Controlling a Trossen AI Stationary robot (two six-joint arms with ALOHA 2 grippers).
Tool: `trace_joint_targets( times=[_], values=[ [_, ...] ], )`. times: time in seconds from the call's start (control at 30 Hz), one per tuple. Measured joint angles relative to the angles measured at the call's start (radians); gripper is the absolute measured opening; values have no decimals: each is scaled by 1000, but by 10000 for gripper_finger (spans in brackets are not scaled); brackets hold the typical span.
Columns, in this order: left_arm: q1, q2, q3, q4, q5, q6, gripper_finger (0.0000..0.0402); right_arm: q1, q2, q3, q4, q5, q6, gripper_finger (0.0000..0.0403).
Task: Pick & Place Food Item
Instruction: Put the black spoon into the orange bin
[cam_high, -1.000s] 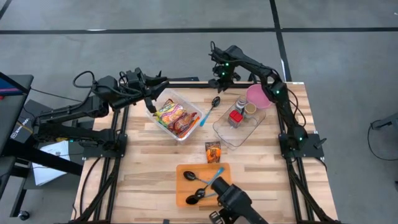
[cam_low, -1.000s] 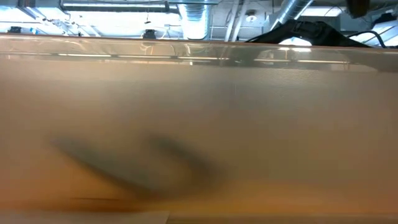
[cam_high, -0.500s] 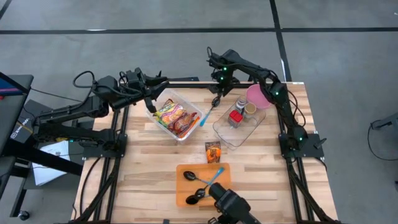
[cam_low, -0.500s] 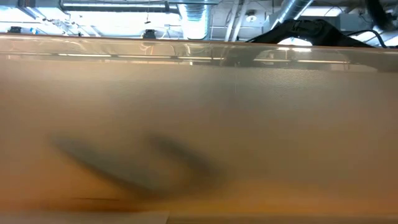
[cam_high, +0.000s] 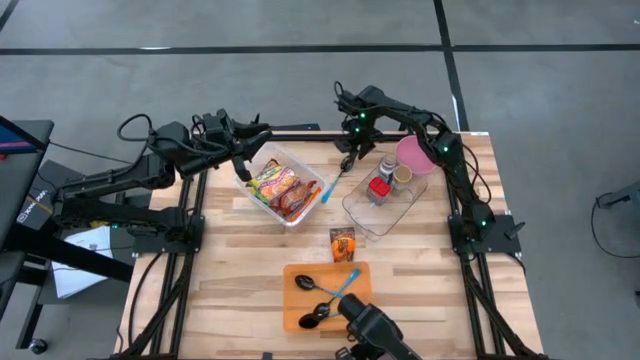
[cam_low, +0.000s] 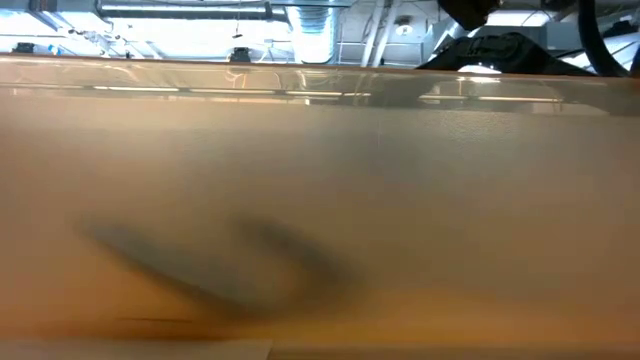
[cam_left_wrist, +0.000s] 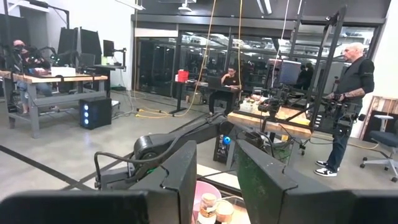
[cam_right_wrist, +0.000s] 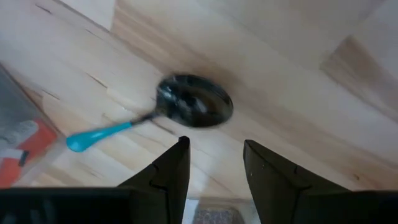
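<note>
The wooden plank counter (cam_high: 420, 270) carries two clear plastic bins, one orange cutting board (cam_high: 296, 310) and four ladle-type spoons.

The rectangular clear bin (cam_high: 262, 158) holding glossy red-and-yellow snack packets (cam_high: 279, 187) lies just beside the left gripper (cam_high: 243, 158). Its fingers (cam_left_wrist: 180, 180) stand slightly apart, clamped on nothing, pointing level into the room.

The second clear bin (cam_high: 362, 213) holds a red-capped jar (cam_high: 378, 187) and a small round cup (cam_high: 402, 176), and a pink bowl (cam_high: 413, 153) stands just behind the bin.

One small orange printed food packet (cam_high: 342, 243) lies flat on the bare counter, well apart from both sets of fingers, between the bins and the cutting board.

The right gripper (cam_high: 349, 156) hovers directly above the black-bowled spoon with a blue handle (cam_right_wrist: 155, 115). Its fingers (cam_right_wrist: 169, 171) are apart and empty.

Three similar spoons (cam_high: 322, 293) rest on the cutting board.
</note>
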Motion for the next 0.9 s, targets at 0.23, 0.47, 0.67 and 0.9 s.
trace_joint_targets(
  times=[0.23,0.47,0.67,0.9],
  values=[
    [0,0,0,0,0,1,104,0,0,-1,11,-4,9,143],
    [0,0,0,0,0,2,104,5,0,-1,15,-11,21,143],
    [0,0,0,0,0,3,104,8,0,-1,46,-15,46,143],
    [0,0,0,0,0,1,104,7,-1,-45,34,-3,39,143]
  ],
)
